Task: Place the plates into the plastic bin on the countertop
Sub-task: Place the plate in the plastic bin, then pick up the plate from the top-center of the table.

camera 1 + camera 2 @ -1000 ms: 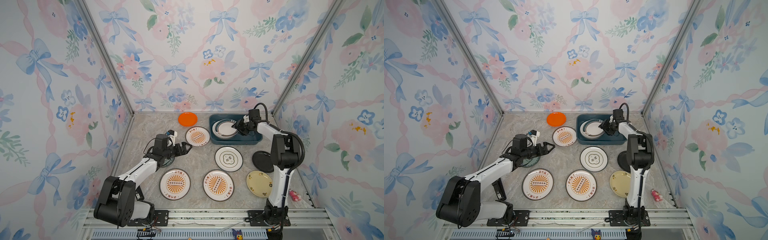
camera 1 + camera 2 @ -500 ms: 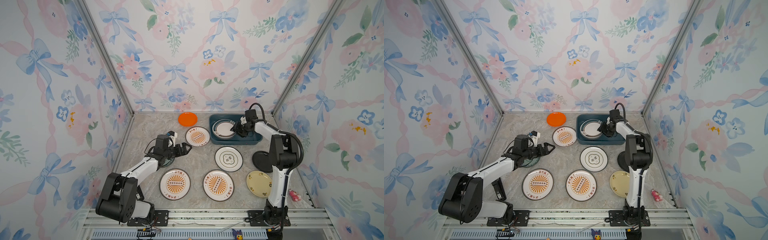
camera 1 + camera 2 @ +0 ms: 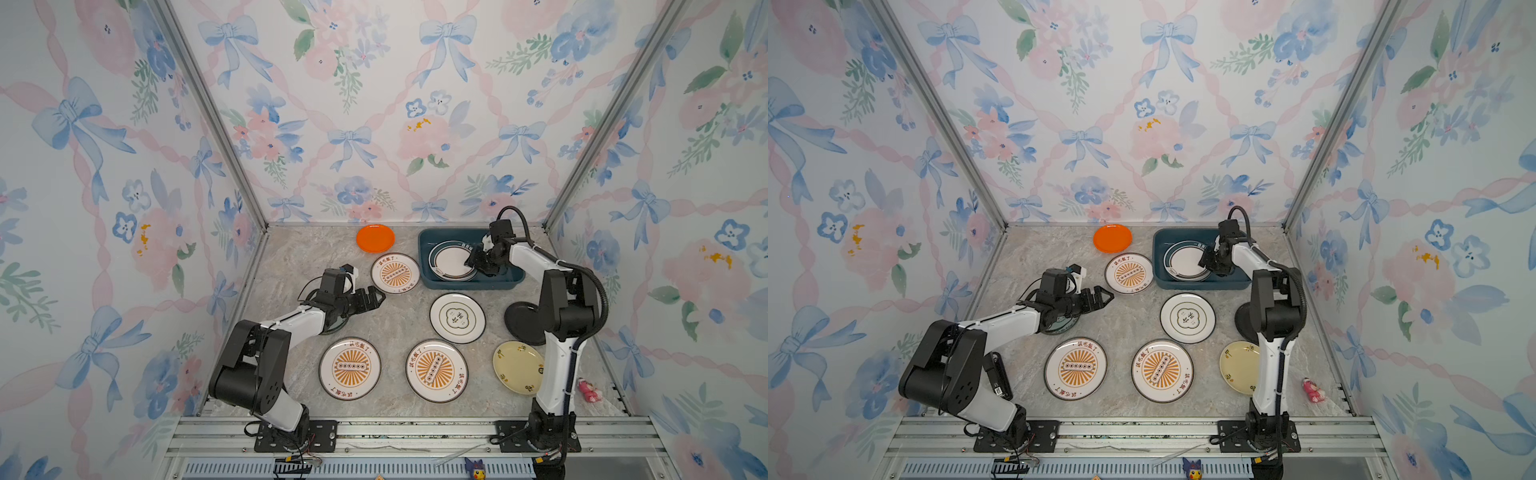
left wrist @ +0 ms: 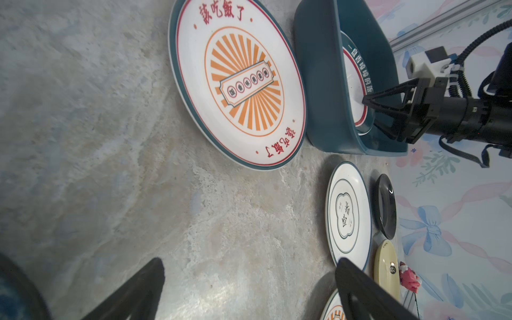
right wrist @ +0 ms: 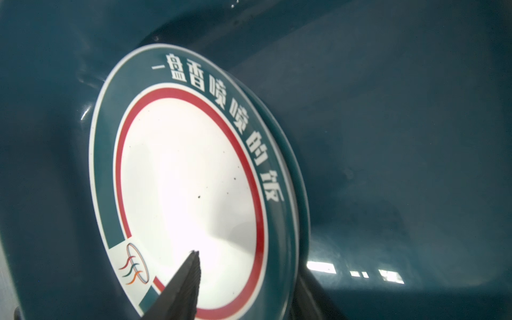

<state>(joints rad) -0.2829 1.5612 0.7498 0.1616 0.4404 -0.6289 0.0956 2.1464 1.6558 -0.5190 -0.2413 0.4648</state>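
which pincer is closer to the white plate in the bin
Right. The right pincer straddles the rim of the white plate in the bin; the left pincer hovers over the countertop.

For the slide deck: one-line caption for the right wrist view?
Right gripper straddling the rim of the navy-rimmed plate inside the plastic bin.

Two matching arms here: left arm [image 3: 291, 322] and right arm [image 3: 555, 374], both with white shells over chunky black joint housings. A black ribbed cable [image 3: 604, 297] runs along the right one. Black base plates [image 3: 324, 434], silver screws. The left end effector [image 3: 375, 300] has black, triangular, trussed fingers, with a small white camera block [image 3: 352, 272] behind.
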